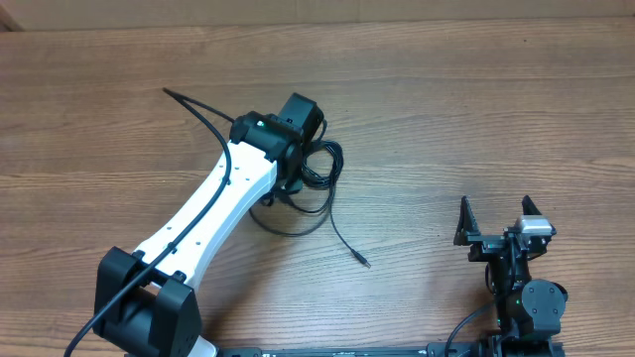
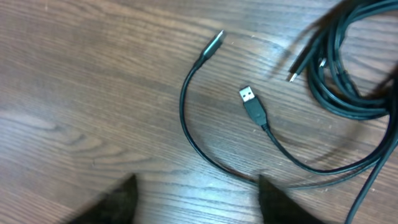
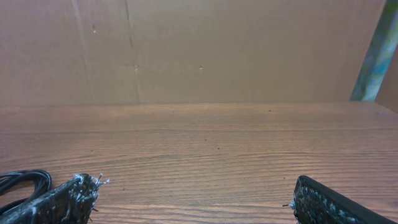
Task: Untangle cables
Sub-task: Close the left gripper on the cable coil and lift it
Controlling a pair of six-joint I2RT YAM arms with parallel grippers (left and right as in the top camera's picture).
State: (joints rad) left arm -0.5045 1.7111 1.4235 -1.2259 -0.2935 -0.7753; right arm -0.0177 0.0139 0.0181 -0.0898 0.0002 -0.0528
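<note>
Left tool (image 2: 196,198): fingers apart, gripping nothing, low over the bench (image 1: 466,89).
Right tool (image 1: 498,212): spread wide, empty, well apart from Cables.
Cables (image 1: 316,171): black tangle by Left tool.
Silver USB plug (image 2: 247,96): loose on bench.

- overhead, the left arm (image 1: 213,203) hides part of the cables (image 1: 325,167).
- in the left wrist view the cables run off the right edge.
</note>
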